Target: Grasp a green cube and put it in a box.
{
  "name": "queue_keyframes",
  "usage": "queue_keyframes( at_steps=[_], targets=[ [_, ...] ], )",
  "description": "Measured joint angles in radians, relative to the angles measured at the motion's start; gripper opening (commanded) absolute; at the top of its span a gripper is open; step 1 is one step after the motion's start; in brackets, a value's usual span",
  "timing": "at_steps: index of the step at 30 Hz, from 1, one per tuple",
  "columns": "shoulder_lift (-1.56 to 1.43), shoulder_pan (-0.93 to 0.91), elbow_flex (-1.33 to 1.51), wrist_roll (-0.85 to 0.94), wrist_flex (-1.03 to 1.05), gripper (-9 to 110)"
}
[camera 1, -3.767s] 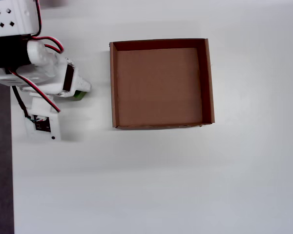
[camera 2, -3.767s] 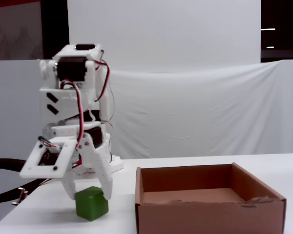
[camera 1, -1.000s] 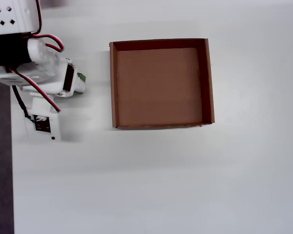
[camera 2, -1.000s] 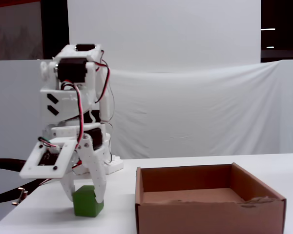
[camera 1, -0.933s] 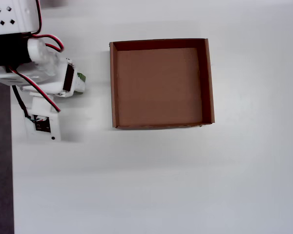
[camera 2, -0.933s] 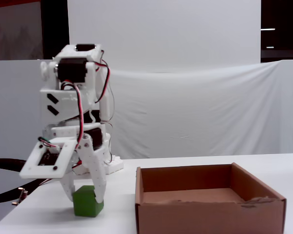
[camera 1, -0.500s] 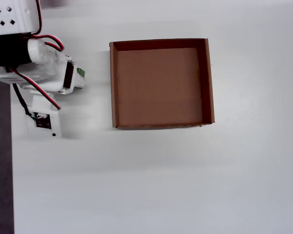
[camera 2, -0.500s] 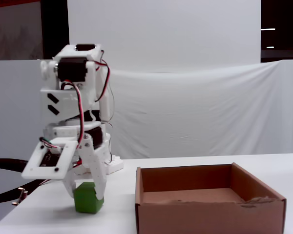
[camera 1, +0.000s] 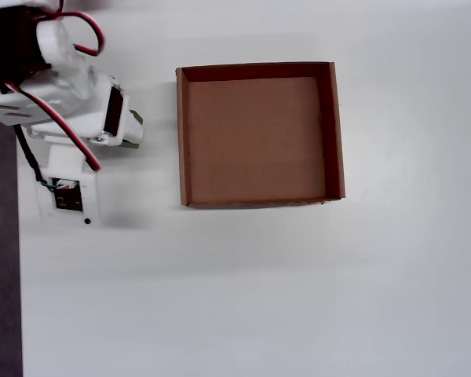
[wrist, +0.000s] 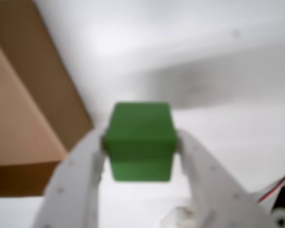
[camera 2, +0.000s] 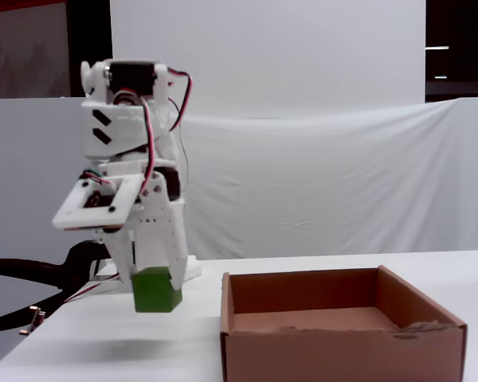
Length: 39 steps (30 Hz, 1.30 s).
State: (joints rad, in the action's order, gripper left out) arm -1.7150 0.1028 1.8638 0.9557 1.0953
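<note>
Two white jaws (wrist: 139, 142) squeeze the green cube (wrist: 139, 141) from both sides, and in the fixed view the cube (camera 2: 156, 290) hangs in the air above the white table (camera 2: 88, 350), not touching it. One brown box (camera 2: 339, 333) sits on the table to the right of the cube in that view, a little way apart, with nothing inside it. From the overhead view only a thin bit of green (camera 1: 135, 118) peeks out beside the arm, to the left of the box (camera 1: 181, 133).
</note>
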Motion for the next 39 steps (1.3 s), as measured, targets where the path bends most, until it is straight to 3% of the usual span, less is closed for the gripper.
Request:
queue_keyframes(
  at_steps=[21,39],
  targets=[
    [-0.017,0.310,-0.101,-0.118,0.089,10],
    [0.183,0.419,-0.195,-0.149,0.086,10]
  ],
)
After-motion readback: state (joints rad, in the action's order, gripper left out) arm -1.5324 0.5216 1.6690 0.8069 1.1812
